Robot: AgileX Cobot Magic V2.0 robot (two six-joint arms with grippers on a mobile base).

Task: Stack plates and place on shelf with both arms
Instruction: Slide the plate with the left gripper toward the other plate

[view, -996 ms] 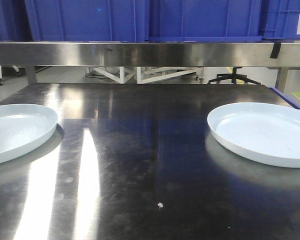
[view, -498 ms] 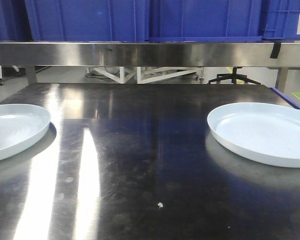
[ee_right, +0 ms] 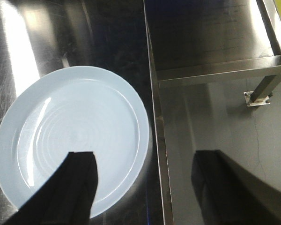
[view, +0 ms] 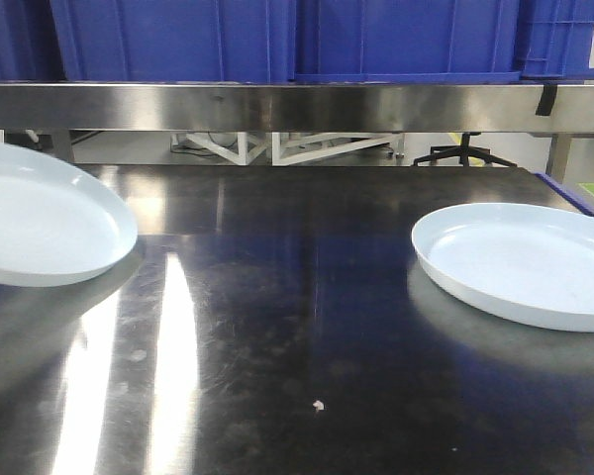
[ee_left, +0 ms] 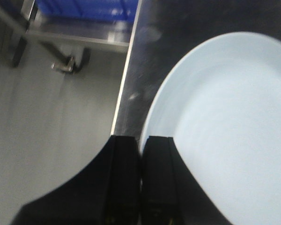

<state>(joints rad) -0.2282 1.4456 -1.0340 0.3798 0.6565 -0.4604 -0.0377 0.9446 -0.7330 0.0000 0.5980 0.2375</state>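
The left plate (view: 40, 223) sits at the desk's left end. It looks lifted and tipped toward me, since I can see its inner face and a dim reflection beneath it. On the left wrist camera my left pincer (ee_left: 141, 140) has its two black fingers drawn nearly together on that plate's near rim, so I read it as gripping the plate. The view is blurred, though, and I can't judge how deep the bite is. The right plate (view: 520, 262) lies flat at the desk's right end, well apart from the other. From the right wrist camera my right pincer (ee_right: 145, 157) is spread wide above it and holds nothing. One finger is over the plate's bowl and the other is out past the desk (view: 297, 327) edge. As I see it, the task is barely begun: one plate is picked up, nothing is stacked, and nothing is shelved. Left to do are bringing the plates together, gripping the pair with both arms, and carrying them to the steel shelf (view: 297, 104), where blue crates (view: 178, 40) take up room.
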